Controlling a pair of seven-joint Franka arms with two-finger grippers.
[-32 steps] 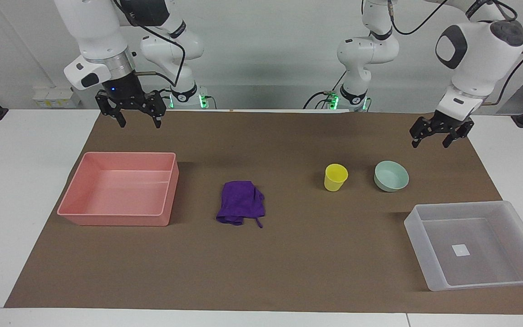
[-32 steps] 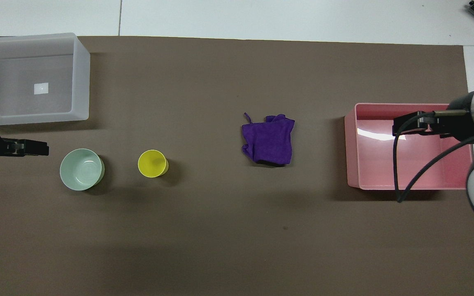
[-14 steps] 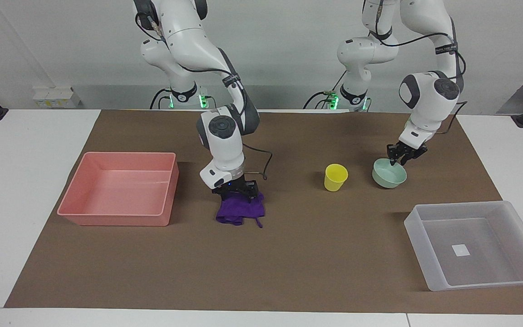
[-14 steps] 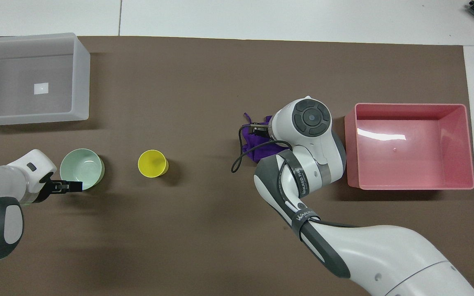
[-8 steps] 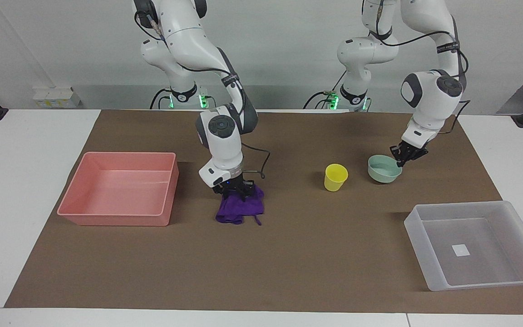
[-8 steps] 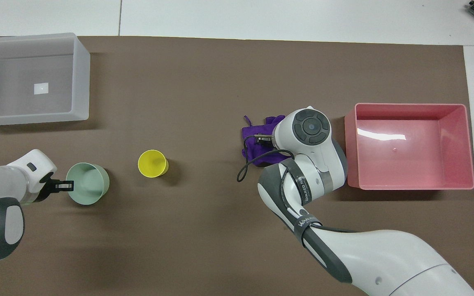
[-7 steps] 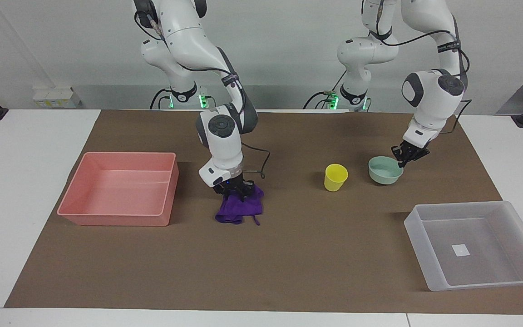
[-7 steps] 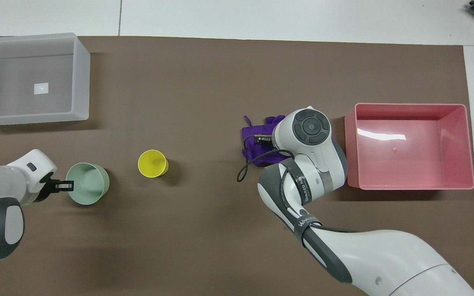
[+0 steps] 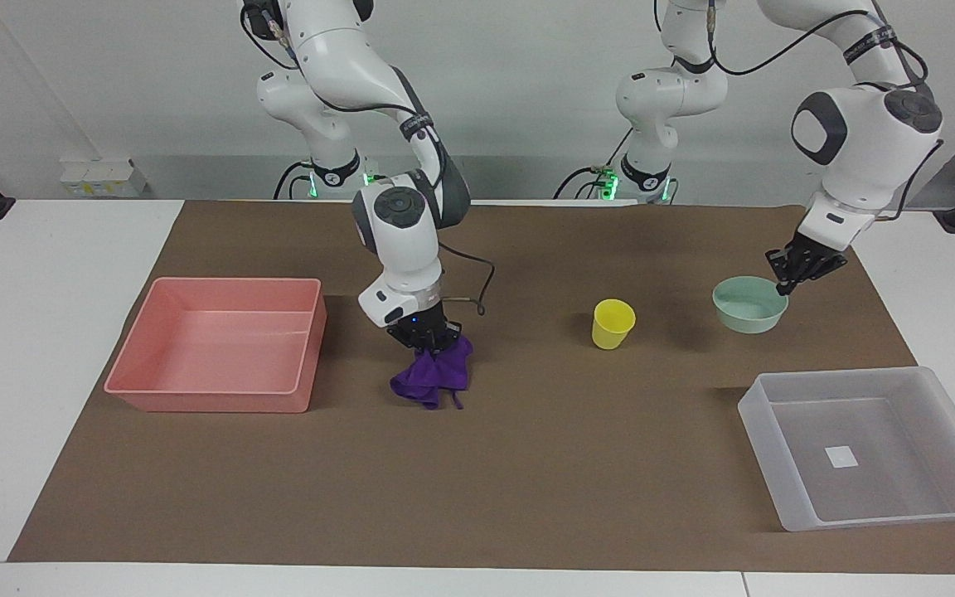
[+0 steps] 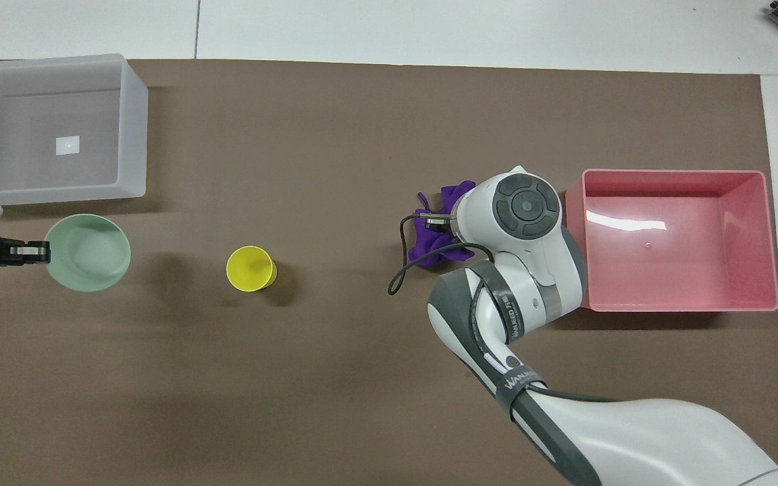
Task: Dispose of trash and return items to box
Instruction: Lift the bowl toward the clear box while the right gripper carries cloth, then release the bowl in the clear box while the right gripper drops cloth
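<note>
So nothing binned yet. Right gripper [image 9: 426, 338] pinches purple rag [image 9: 433, 378], lifted beside pink bin [image 9: 216, 396] — disposal pending. Left gripper [image 9: 794, 274] clamps rim of mint bowl [image 9: 748, 306], raised near clear box [image 9: 859, 497]. Yellow cup [image 9: 613, 323] untouched on mat — goes last.

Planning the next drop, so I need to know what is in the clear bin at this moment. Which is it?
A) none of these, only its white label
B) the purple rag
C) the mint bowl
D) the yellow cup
A: the clear bin shows only its white label; the left gripper holds the mint bowl in the air, the yellow cup stands on the mat, and the right gripper grips the purple rag.
</note>
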